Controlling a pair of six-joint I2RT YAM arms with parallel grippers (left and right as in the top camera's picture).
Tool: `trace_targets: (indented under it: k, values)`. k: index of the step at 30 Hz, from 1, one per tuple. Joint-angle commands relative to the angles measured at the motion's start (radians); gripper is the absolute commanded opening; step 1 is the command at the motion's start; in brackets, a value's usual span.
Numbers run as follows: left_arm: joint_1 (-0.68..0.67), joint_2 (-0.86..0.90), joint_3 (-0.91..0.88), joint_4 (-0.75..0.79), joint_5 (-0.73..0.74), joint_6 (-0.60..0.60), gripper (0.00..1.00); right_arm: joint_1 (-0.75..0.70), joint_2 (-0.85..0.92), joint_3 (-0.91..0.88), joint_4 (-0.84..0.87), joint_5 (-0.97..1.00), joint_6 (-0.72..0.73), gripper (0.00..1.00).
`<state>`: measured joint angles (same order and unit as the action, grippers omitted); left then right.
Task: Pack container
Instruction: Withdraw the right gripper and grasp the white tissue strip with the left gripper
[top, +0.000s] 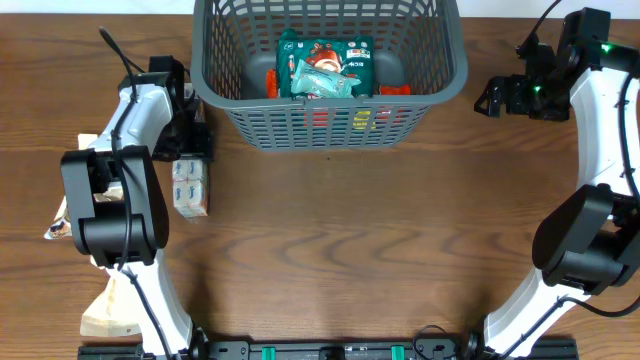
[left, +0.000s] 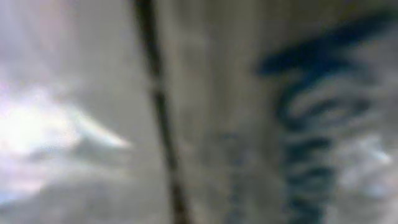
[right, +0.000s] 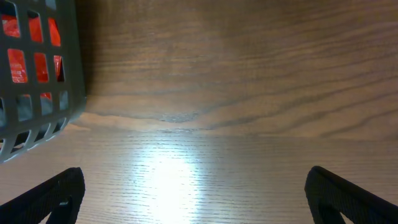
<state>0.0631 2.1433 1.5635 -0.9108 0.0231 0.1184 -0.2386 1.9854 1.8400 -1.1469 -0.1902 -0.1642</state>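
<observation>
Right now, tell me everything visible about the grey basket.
The container is a large dark grey plastic basket, rectangular with rounded corners, a thick rim and slotted lattice walls. It stands upright on the wooden table at the far middle, its far side cut off by the overhead view. Inside lie a green packet and red items, the red showing through the slots too.

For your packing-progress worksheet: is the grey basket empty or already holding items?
Holding items: green packets lie inside the basket; red packaging shows through its front lattice.
</observation>
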Motion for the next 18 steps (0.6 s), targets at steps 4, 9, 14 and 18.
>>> trace_targets:
  k: [4,9,14,18]
  values:
    - [-0.004,-0.005,0.000,-0.073,-0.008,-0.044,0.22,-0.009,-0.003,-0.004,0.002,-0.004,0.010,0.99]
    - [-0.004,-0.116,0.000,-0.097,-0.005,-0.072,0.09,-0.009,-0.003,-0.004,0.002,-0.003,-0.002,0.99]
    - [-0.003,-0.321,0.020,-0.093,-0.006,-0.090,0.06,-0.009,-0.003,-0.004,-0.005,0.000,-0.014,0.99]
    - [-0.001,-0.494,0.071,-0.077,-0.006,-0.090,0.06,-0.009,-0.003,-0.004,-0.005,0.000,-0.016,0.99]
